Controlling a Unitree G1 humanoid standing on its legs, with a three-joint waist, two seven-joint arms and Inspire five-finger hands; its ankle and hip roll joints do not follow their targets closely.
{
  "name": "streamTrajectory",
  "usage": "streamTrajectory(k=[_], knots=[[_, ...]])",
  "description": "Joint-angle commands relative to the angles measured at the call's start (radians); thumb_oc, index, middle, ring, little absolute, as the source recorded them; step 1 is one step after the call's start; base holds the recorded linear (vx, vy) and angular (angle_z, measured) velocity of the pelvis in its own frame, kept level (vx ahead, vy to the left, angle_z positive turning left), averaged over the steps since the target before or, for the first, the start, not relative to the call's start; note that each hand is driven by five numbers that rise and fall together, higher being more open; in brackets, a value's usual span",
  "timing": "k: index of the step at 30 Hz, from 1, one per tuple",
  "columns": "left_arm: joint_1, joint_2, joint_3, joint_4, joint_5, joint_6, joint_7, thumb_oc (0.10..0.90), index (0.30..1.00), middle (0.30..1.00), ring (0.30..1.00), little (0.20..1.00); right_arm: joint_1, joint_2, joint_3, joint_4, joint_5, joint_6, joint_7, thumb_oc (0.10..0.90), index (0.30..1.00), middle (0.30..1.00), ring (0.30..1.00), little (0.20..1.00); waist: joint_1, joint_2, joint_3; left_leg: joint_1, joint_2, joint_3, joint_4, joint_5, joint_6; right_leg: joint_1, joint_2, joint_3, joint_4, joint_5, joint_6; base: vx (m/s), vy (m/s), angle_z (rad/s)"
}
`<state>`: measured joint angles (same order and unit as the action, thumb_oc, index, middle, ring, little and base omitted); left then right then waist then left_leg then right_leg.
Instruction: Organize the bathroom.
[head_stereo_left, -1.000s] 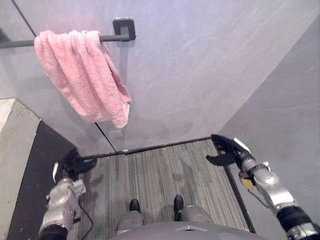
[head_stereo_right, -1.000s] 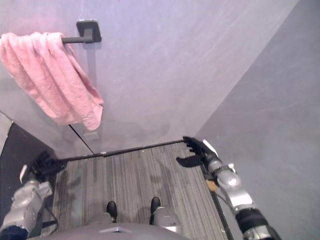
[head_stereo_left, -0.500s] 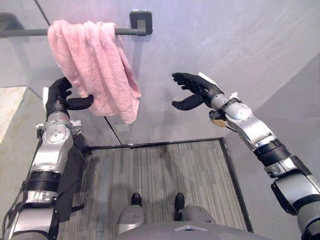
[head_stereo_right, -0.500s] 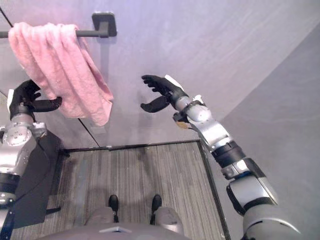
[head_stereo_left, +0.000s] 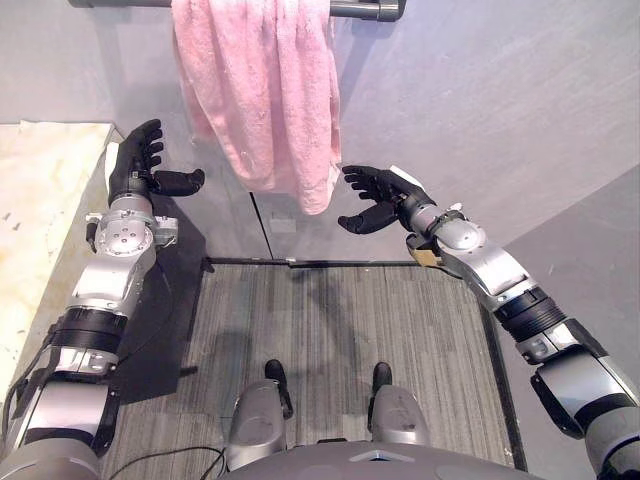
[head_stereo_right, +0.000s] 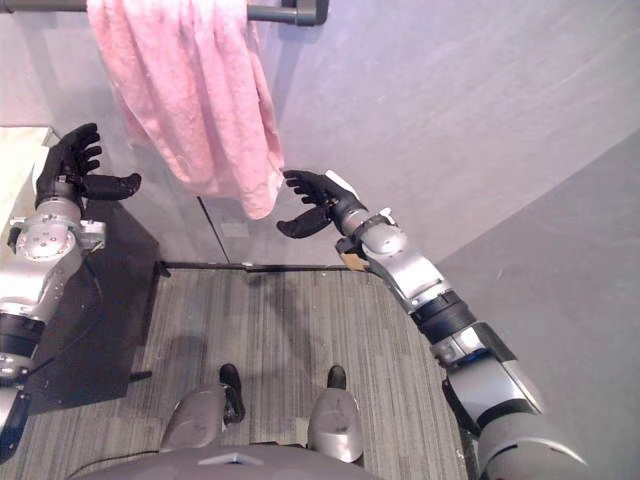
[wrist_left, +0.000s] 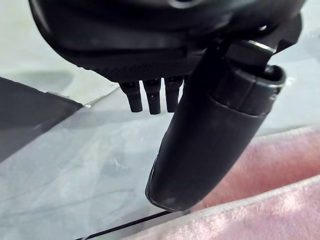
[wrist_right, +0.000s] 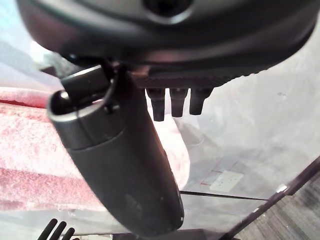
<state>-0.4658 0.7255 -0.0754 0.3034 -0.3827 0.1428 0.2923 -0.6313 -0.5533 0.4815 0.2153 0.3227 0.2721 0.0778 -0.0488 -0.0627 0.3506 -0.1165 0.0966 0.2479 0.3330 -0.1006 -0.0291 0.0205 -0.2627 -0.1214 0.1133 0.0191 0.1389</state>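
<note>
A pink towel (head_stereo_left: 262, 95) hangs bunched over a dark wall rail (head_stereo_left: 362, 9) and reaches down to about hand height. My left hand (head_stereo_left: 141, 172) is raised to the towel's left, open, thumb pointing toward the cloth with a gap between. My right hand (head_stereo_left: 382, 197) is up just right of the towel's lower corner, open with fingers loosely curved, close to the cloth but holding nothing. In the left wrist view the towel (wrist_left: 260, 200) lies past the thumb (wrist_left: 210, 135). The right wrist view shows the towel (wrist_right: 30, 150) beyond its thumb (wrist_right: 120, 170).
A pale marble counter (head_stereo_left: 40, 220) stands at the left with a dark side panel below it. A grey wall is ahead, and another grey wall (head_stereo_left: 590, 260) closes in on the right. Striped grey flooring (head_stereo_left: 340, 320) lies below.
The camera tipped, so the whole picture shifted. Both arms came up from lower down to towel height. The right hand moved in toward the towel's lower corner.
</note>
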Motion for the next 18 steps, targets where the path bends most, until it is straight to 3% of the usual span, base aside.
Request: streamTrajectory(k=[1, 2, 4, 6, 7, 8, 10, 12, 18], knots=[[-0.067, 0.064, 0.033, -0.099, 0.067, -0.039, 0.018, 0.800, 0.900, 0.900, 0.900, 0.900, -0.022, -0.022, -0.048, -0.085, 0.020, -0.103, -0.012, 0.800, 0.900, 0.900, 0.900, 0.900, 0.038, 0.032, -0.140, 0.065, 0.061, -0.041, -0.039, -0.021, -0.029, -0.063, -0.082, -0.030, 0.046, 0.022, 0.083, 0.09, 0.003, -0.21], [-0.045, 0.076, 0.052, -0.106, 0.078, -0.029, 0.016, 0.800, 0.900, 0.900, 0.900, 0.900, -0.020, -0.014, -0.044, -0.085, 0.016, -0.108, -0.006, 0.800, 0.900, 0.900, 0.900, 0.900, 0.051, 0.026, -0.136, 0.082, 0.062, -0.020, -0.040, -0.032, -0.024, -0.085, -0.099, -0.060, 0.081, 0.044, 0.088, 0.10, -0.025, -0.28], [0.008, 0.102, 0.103, -0.112, 0.097, -0.028, 0.013, 0.800, 0.900, 0.900, 0.900, 0.900, -0.041, -0.004, -0.030, -0.084, 0.044, -0.114, 0.010, 0.800, 0.900, 0.900, 0.900, 0.900, 0.068, 0.019, -0.134, 0.123, 0.076, 0.051, -0.047, -0.044, -0.012, -0.109, -0.087, -0.128, 0.098, 0.016, 0.093, 0.12, -0.083, -0.87], [0.052, 0.105, 0.122, -0.122, 0.110, -0.059, 0.010, 0.800, 0.900, 0.900, 0.900, 0.900, -0.040, 0.005, -0.016, -0.105, 0.044, -0.093, -0.038, 0.800, 0.900, 0.900, 0.900, 0.900, 0.043, 0.015, -0.128, 0.141, 0.059, 0.021, -0.065, -0.055, 0.001, -0.171, -0.009, 0.004, 0.111, 0.023, 0.097, 0.11, -0.102, -1.20], [0.052, 0.105, 0.122, -0.122, 0.110, -0.059, 0.010, 0.800, 0.900, 0.900, 0.900, 0.900, -0.040, 0.005, -0.016, -0.105, 0.044, -0.093, -0.038, 0.800, 0.900, 0.900, 0.900, 0.900, 0.043, 0.015, -0.128, 0.141, 0.059, 0.021, -0.065, -0.055, 0.001, -0.171, -0.009, 0.004, 0.111, 0.023, 0.097, 0.10, -0.100, -0.15], [0.060, 0.103, 0.126, -0.131, 0.114, -0.063, -0.002, 0.800, 0.900, 0.900, 0.900, 0.900, -0.015, 0.005, -0.036, -0.103, 0.015, -0.101, -0.040, 0.800, 0.900, 0.900, 0.900, 0.900, 0.032, 0.015, -0.133, 0.136, 0.053, 0.002, -0.063, -0.056, 0.003, -0.160, 0.021, 0.035, 0.083, 0.011, 0.079, 0.11, -0.116, 0.43], [0.056, 0.108, 0.113, -0.087, 0.094, -0.103, -0.002, 0.800, 0.900, 0.900, 0.900, 0.900, 0.015, -0.008, -0.053, -0.070, -0.003, -0.131, -0.076, 0.800, 0.900, 0.900, 0.900, 0.900, 0.017, 0.028, -0.145, 0.113, 0.057, -0.015, -0.065, -0.028, -0.010, -0.121, 0.078, 0.036, 0.044, -0.011, 0.034, 0.11, -0.110, 0.61], [0.047, 0.106, 0.094, -0.065, 0.082, -0.112, 0.005, 0.800, 0.900, 0.900, 0.900, 0.900, 0.031, -0.018, -0.066, -0.062, -0.038, -0.149, -0.102, 0.800, 0.900, 0.900, 0.900, 0.900, 0.009, 0.035, -0.152, 0.100, 0.059, -0.035, -0.060, -0.019, -0.016, -0.098, 0.096, 0.037, 0.037, -0.025, 0.013, 0.11, -0.040, 0.32], [0.090, 0.071, 0.113, -0.115, 0.072, -0.088, -0.011, 0.800, 0.900, 0.900, 0.900, 0.900, 0.058, -0.032, -0.122, -0.142, -0.140, -0.190, -0.205, 0.800, 0.900, 0.900, 0.900, 0.900, -0.009, 0.053, -0.175, 0.148, 0.062, -0.009, -0.114, -0.016, -0.017, -0.087, 0.088, 0.033, 0.034, -0.034, 0.023, 0.12, 0.050, 0.10]])
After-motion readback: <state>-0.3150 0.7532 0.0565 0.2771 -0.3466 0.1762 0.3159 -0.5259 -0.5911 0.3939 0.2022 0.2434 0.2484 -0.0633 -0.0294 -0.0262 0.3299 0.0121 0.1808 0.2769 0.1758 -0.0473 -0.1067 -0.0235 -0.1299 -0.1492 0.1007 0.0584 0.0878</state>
